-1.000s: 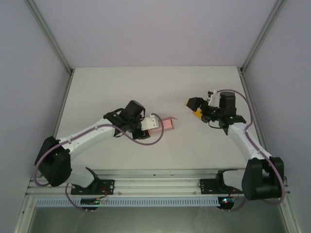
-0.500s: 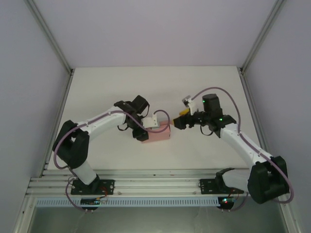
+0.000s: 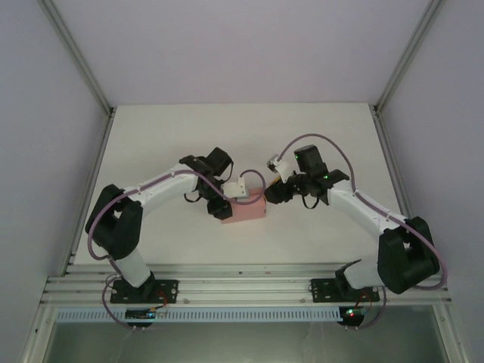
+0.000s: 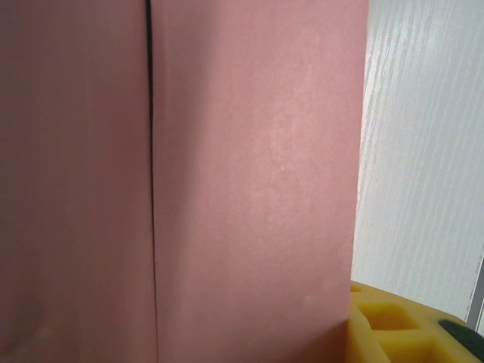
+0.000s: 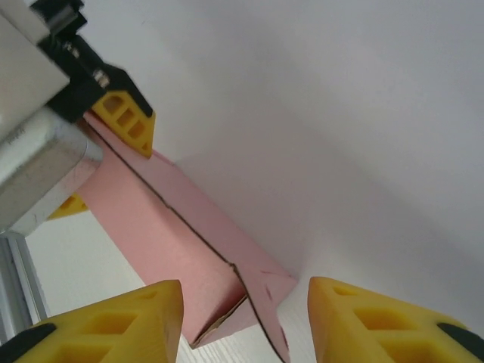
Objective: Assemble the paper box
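Soft, even light from above keeps the white table (image 3: 166, 144) bright, free of glare, with only faint shadows. In the left wrist view the paper box (image 4: 249, 181) is too close and blurs; in the right wrist view a soft grey shadow lies beyond it

The paper box (image 3: 243, 211) was thin pink card, matt and faintly grainy, with a dark seam line down one face and paler raw edges at its open end. The table (image 3: 166, 144) was white and matt, with fine straight grain lines like printed wood. The fingers (image 5: 113, 321) of the right gripper (image 5: 243, 310) were dull yellow moulded plastic with hollow pockets. A bracket (image 5: 38, 159) beside the box looked like brushed silver metal. The arm shells (image 3: 151, 198) were smooth white plastic with a slight sheen. The near rails (image 3: 242, 291) were ribbed bare aluminium.
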Available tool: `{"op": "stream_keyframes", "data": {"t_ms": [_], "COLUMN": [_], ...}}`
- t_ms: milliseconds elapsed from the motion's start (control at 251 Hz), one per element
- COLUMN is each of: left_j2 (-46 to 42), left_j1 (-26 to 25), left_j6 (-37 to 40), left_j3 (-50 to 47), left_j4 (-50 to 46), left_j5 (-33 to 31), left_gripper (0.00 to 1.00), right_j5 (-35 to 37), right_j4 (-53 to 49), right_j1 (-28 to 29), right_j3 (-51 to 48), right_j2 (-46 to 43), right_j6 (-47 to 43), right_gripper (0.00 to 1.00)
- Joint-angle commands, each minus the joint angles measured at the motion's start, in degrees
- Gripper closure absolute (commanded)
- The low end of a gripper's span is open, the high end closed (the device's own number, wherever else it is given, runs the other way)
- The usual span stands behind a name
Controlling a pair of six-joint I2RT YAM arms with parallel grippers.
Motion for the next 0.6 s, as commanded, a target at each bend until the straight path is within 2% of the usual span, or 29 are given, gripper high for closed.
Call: {"op": "stream_keyframes", "data": {"t_ms": [0,132,255,339,435,595], "left_j2": [0.5,0.3,0.4,0.5,0.6,1.5], "left_j1": [0.2,0.2,0.2,0.2,0.2,0.2], "left_j6": [0.6,0.2,-0.5,-1.3,-2.5,-4.0], "left_j3": [1.9,2.0,2.2,2.2,2.2,2.7], "left_j4": [-1.1,-0.6,0.1,1.2,2.8,4.6], "left_j5": [1.8,1.7,1.4,0.9,0.4,0.3], "left_gripper": [0.59,0.59,0.59,0.59,0.58,0.58], "right_j5": [-0.7,0.5,1.3,3.4,6.5,5.2], "right_j4": [-2.9,-6.3,-7.8,-8.6,-7.8,1.4], "right_j1": [0.6,2.3,4.0,5.0,5.7,6.5], "right_j3": [2.6,4.9,6.4,7.0,6.6,2.2], "right_j2": [1.2,2.5,2.9,2.8,2.6,1.0], "right_j6": [-1.0,-0.8,3.7,9.5,20.7,39.4], "right_gripper": [0.59,0.82,0.97,1.0,1.0,1.0]}}
